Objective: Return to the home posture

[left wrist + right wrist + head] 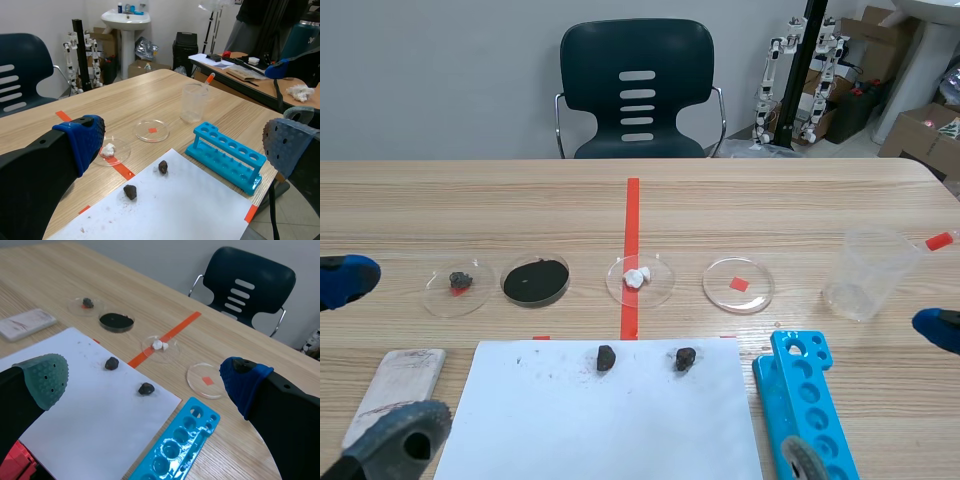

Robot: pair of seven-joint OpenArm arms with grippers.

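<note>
L hand [186,142]: low at near-L edge of counter [770,200], fingers wide apart, nothing btwn. It faces across the counter twd blue tube rack [227,160] & beaker [194,102].
R hand [145,379]: low at near-R edge, also spread wide, empty. It faces over white sheet [85,400] twd dishes [175,351] & chair [245,282].
Rack's long axis runs away from me, just R of sheet.
Two dark lumps [606,357] near sheet's far edge.
Sink [125,17] shows in L wrist view & partly in scene view. White slab [395,385] by L hand shows in scene & R wrist views.
</note>
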